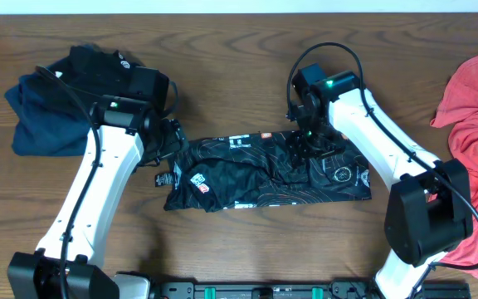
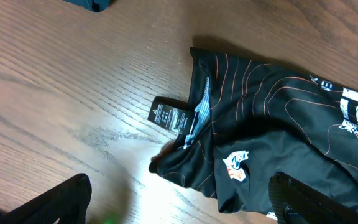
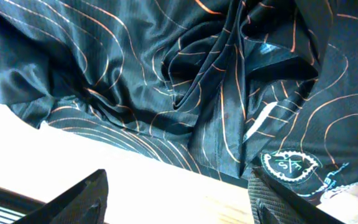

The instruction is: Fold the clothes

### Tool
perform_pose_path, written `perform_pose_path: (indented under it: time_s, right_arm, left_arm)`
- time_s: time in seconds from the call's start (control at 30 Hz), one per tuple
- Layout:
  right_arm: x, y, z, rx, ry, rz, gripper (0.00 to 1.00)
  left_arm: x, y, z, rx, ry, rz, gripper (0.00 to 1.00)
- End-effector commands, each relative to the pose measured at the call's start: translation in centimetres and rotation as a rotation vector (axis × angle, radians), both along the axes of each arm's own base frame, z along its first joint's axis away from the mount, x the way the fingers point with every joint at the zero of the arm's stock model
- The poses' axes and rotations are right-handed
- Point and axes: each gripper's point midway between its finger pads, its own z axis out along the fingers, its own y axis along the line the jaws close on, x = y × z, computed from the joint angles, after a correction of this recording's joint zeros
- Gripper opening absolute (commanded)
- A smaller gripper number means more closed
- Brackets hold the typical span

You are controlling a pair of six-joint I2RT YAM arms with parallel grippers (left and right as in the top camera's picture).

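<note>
Closest to the lens: left gripper (image 2: 179, 190), its dark fingers (image 2: 61, 199) spread wide and released, gripping nothing, poised well above the left end of the jersey (image 1: 256, 170). Behind it, far left, a heap of dark navy clothing (image 1: 48, 120) on the wooden table (image 1: 222, 41).

Jersey lies mid-table as a long rumpled band, black with thin orange contour lines, stretched between the two grippers. At its left end a black hang tag (image 2: 169, 115) pokes out onto bare wood; an orange-and-white logo (image 2: 236, 165) sits near that end.

Right gripper (image 3: 176, 183) is over the jersey's right part, above bunched folds and a white-edged badge (image 3: 291, 165). Fingers (image 3: 82, 199) apart, let go; cloth not pinched. Whether they touch the fabric, cannot tell.

Far right: coral-red garment (image 1: 471, 124), heaped at the table edge, well apart from the jersey.
</note>
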Motion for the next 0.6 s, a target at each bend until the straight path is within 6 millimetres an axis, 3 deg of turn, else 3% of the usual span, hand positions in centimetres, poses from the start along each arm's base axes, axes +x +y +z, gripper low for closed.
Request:
perform_pose_path:
  time_s: [0.0,0.13,0.27,0.43,0.57]
  right_arm:
    - [0.6,-2.0,-0.5,-0.124,-0.038,-0.007,0.7]
    - [1.1,-4.5,-0.2,-0.274,-0.084,-0.154,0.68]
    - [1.5,-5.6,-0.4,-0.341,-0.123,-0.27,0.57]
    - [1.6,-6.2,-2.3,-0.361,-0.158,-0.363,0.5]
    - [1.3,-7.9,-3.6,-0.436,-0.201,-0.47,0.48]
  left_arm:
    - [-0.1,0.4,0.1,0.013,0.0,0.0,0.93]
    - [-0.1,0.3,0.2,0.012,-0.001,-0.001,0.93]
    - [0.0,0.3,0.1,0.012,-0.001,-0.001,0.93]
    - [-0.1,0.4,0.1,0.013,0.001,-0.001,0.93]
    - [-0.3,0.4,0.1,0.014,0.008,-0.001,0.93]
